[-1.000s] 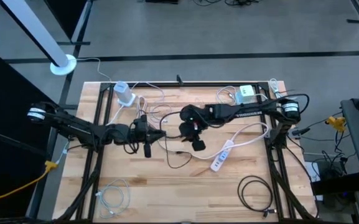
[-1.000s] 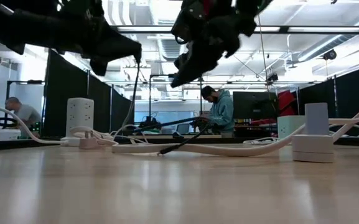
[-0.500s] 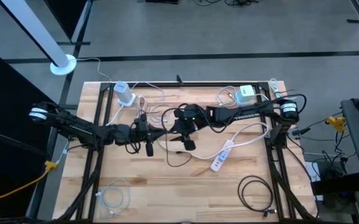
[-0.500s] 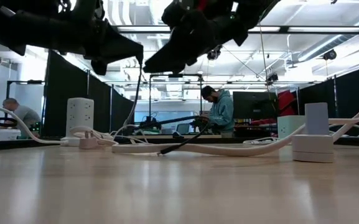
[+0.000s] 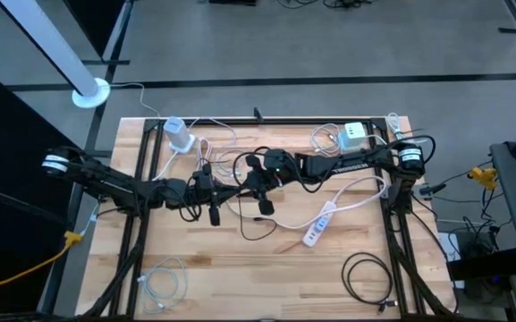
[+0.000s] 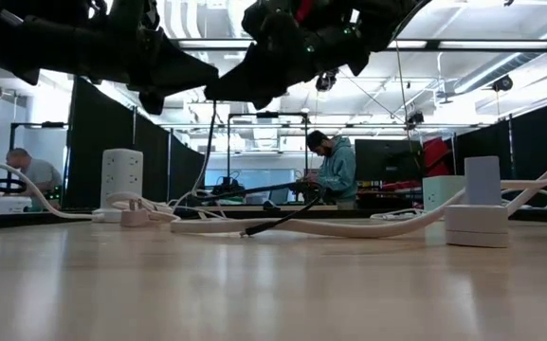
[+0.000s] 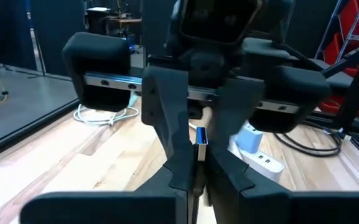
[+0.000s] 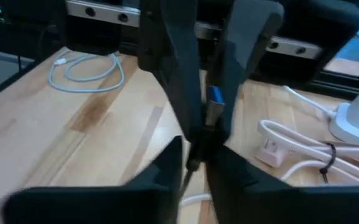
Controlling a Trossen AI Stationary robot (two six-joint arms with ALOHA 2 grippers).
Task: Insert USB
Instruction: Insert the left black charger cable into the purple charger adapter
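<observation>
Two claws pinch USB plug [image 7: 201,138] above table [image 5: 240,277].

Blue-tipped USB plug [image 7: 201,137], white power strip [image 5: 319,228], pale wood table [image 5: 240,268]

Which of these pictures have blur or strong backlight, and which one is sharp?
Low view: bright ceiling lights behind turn both arms into dark silhouettes; the near table is soft. Right wrist view: blurred, the USB plug smeared. Left wrist view: the near fingers are out of focus. High view: evenly lit and sharp.
</observation>
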